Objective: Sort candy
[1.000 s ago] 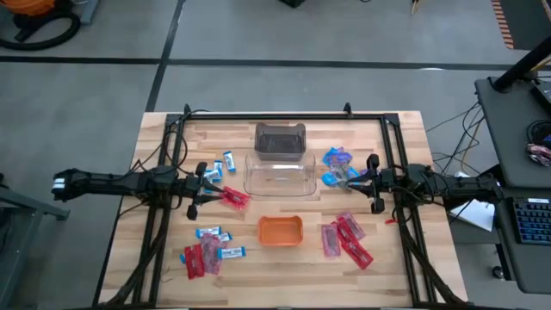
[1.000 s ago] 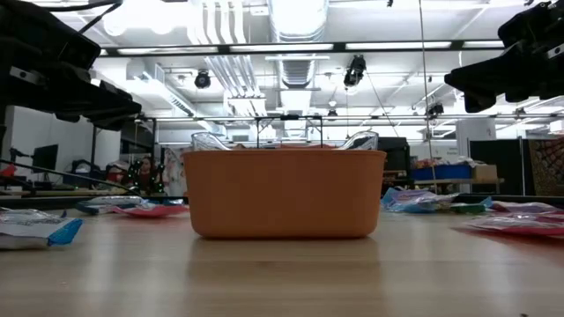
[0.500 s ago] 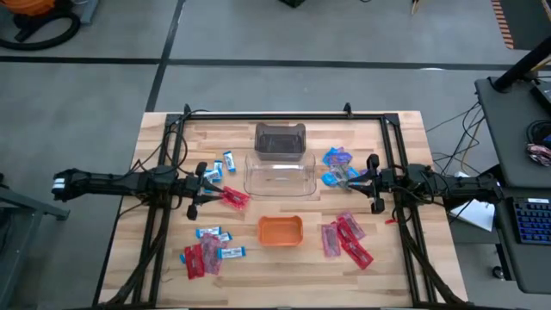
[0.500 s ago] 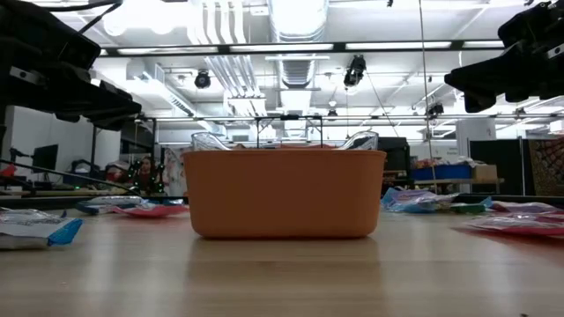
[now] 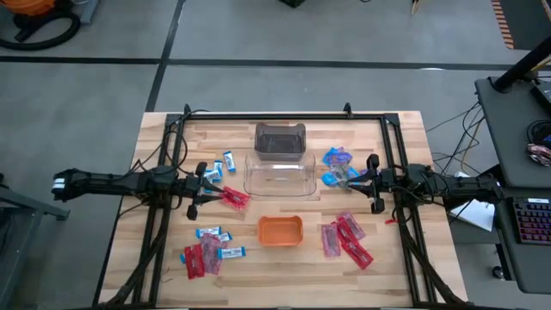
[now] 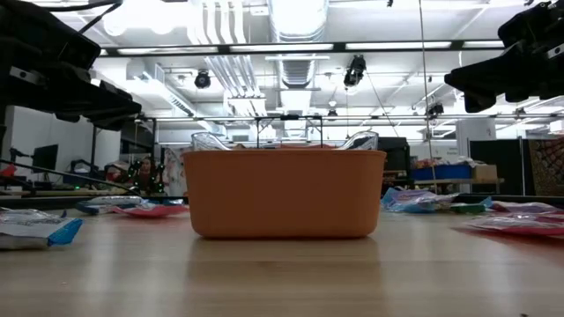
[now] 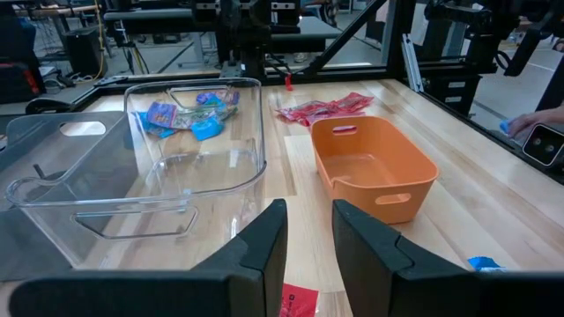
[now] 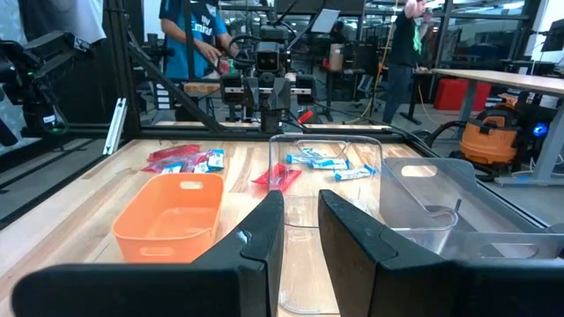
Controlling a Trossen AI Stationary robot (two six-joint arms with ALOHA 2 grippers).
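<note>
The candy lies in heaps on the wooden table: blue-and-white bars, a red packet, a mixed heap at the near left, blue and purple wrappers, and red packets at the near right. My left gripper hangs level over the table's left side, just left of the red packet. My right gripper hangs level over the right side, beside the blue wrappers. Each wrist view shows a narrow gap between the fingers, left gripper and right gripper, with nothing in it.
A small orange tray stands at the near middle. A clear bin stands behind it, and a darker clear bin behind that. A black frame runs along the far edge and both sides. People show beyond the table in the right wrist view.
</note>
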